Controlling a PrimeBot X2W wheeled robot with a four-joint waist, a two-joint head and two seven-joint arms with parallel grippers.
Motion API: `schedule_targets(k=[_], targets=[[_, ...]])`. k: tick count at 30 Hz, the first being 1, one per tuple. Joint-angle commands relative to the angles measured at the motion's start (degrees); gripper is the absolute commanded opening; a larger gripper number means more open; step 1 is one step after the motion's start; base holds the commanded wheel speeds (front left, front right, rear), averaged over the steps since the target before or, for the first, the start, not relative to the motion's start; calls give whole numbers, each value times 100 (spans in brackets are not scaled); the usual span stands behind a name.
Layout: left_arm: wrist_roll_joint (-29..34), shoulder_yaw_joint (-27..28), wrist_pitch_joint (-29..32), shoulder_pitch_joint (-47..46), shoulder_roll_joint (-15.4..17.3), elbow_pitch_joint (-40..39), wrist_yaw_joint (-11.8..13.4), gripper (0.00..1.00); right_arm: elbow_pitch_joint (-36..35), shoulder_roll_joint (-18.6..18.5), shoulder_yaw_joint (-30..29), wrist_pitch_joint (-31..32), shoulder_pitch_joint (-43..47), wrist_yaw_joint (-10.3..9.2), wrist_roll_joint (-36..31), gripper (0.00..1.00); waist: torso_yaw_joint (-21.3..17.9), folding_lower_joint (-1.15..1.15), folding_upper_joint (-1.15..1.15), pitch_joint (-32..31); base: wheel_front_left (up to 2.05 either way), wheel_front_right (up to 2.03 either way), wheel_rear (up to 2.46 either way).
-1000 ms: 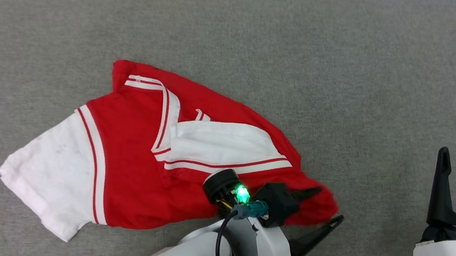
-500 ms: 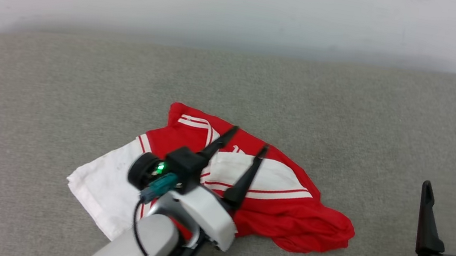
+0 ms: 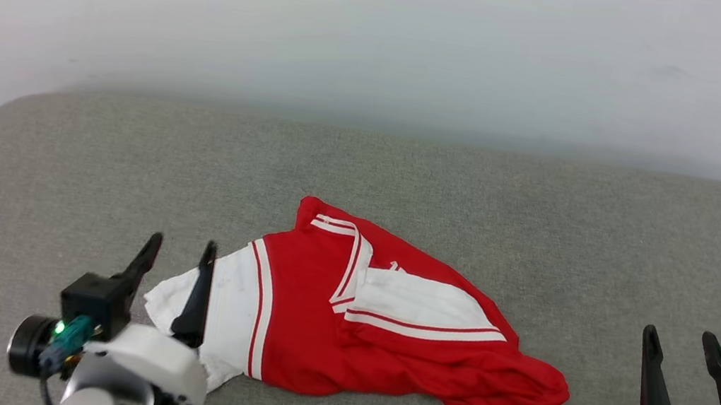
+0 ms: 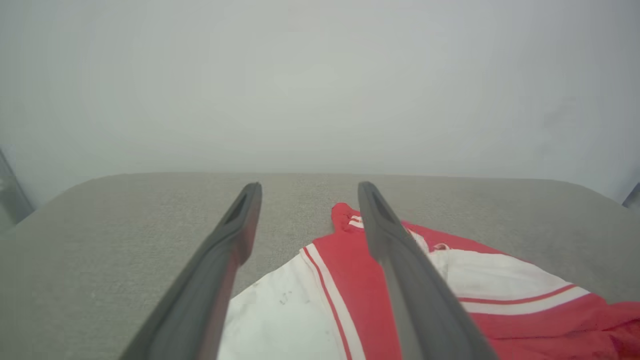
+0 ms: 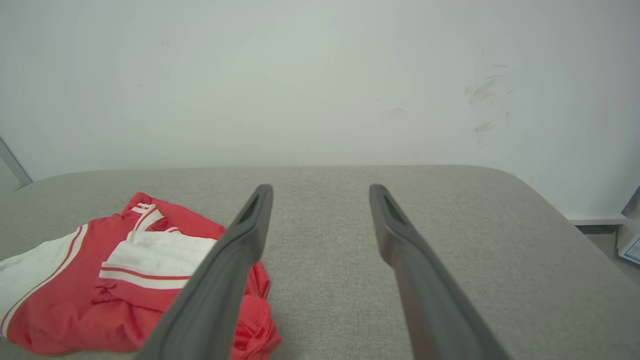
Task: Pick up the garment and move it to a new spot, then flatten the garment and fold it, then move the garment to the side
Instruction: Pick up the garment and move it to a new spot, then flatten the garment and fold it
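Jaws are gaping wide on the left gripper (image 3: 182, 246) and on the right gripper (image 3: 680, 336), and neither is holding anything. The garment (image 3: 341, 328) is lying crumpled on the grey cushion (image 3: 511, 196), about midway between its left and right edges and nearer its front edge than the wall (image 3: 385, 35). A white sleeve (image 3: 231, 305) is spreading toward the left edge, and the red body is bunching toward the right.

The left gripper is standing at the sleeve end. In the head view its right finger is overlapping the sleeve's edge while its left finger is standing over bare cushion; whether it is touching the cloth I cannot tell. In the left wrist view the gripper (image 4: 308, 187) is pointing toward the wall, with the sleeve (image 4: 280, 320) showing between the fingers and the red body (image 4: 345, 265) lying beside the right one.

The right gripper is hanging over bare cushion near the front right corner, well apart from the bunched red end. In the right wrist view the garment (image 5: 75, 280) is lying off to the left of that gripper (image 5: 321, 190).
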Motion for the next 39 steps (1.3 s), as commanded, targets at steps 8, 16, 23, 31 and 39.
schedule_targets(k=[8, 16, 23, 31, 39], targets=[[-41, 160, -5, 684, 268, -338, 135, 100, -129, 5, -7, 132, 258, -4, -33, 100, 57, 1, 0, -201, 0, 0, 0], [-52, 117, 83, 719, 323, -525, 180, 100, -152, 4, -100, 299, 302, -4, 59, 100, 94, 1, 0, -197, 0, 0, 0], [-10, 27, 91, 544, 271, -606, 124, 100, 427, 6, 74, 1165, -114, -3, 275, 100, 312, 1, 0, -31, 0, 0, 0], [29, -37, 35, 291, 133, -645, -4, 100, 1177, -694, 1267, 2668, -1265, -4, 762, 100, 746, 1, 0, 417, 0, 0, 0], [104, -80, -5, -76, -67, -500, -200, 100, 1847, -1365, 2767, 3257, -2541, -4, 1349, 100, 1146, 1, 0, 821, 0, 0, 0]])
